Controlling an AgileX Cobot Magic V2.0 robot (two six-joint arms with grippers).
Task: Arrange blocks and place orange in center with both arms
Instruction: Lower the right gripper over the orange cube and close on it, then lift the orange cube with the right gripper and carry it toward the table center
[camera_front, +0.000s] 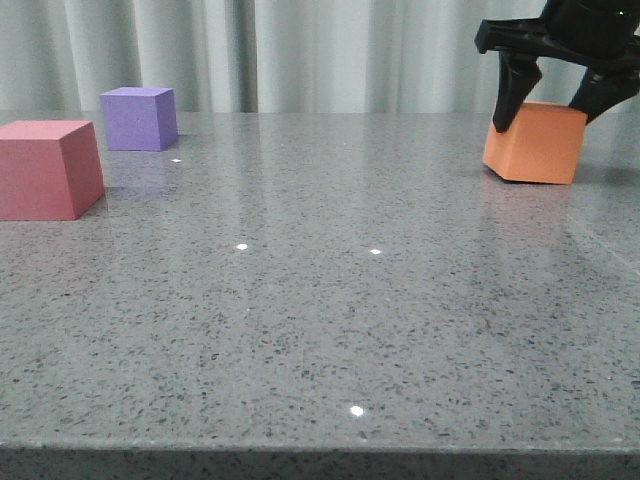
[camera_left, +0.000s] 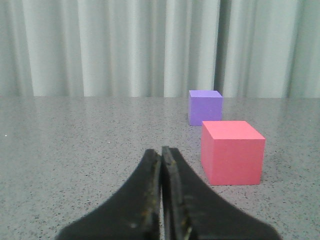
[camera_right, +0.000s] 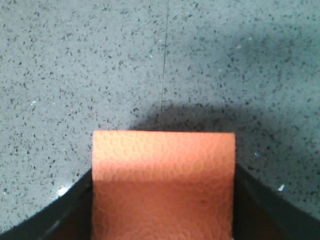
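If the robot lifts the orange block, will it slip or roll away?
Probably not. The orange block has a bumpy, matte skin, so the right gripper fingers on both its sides likely hold well. Flat faces and sharp edges mean it should sit, not roll. It looks like foam, so probably light and a bit squashy.

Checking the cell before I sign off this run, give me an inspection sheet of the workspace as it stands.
Surface: grey speckled stone table, glossy, small light glints, thin seam line in the right wrist view.
Job's things: orange cube far right, between the right gripper's fingers; pinkish red cube at the left edge; purple cube behind it, apart from it.
Clutter: nothing seen.
Grippers: right gripper fingers flank the orange cube's sides; contact looks snug in the wrist view. Left gripper shut, empty, facing the pinkish red cube.
Cables: nothing seen.
Surroundings: pale pleated curtain behind the table.
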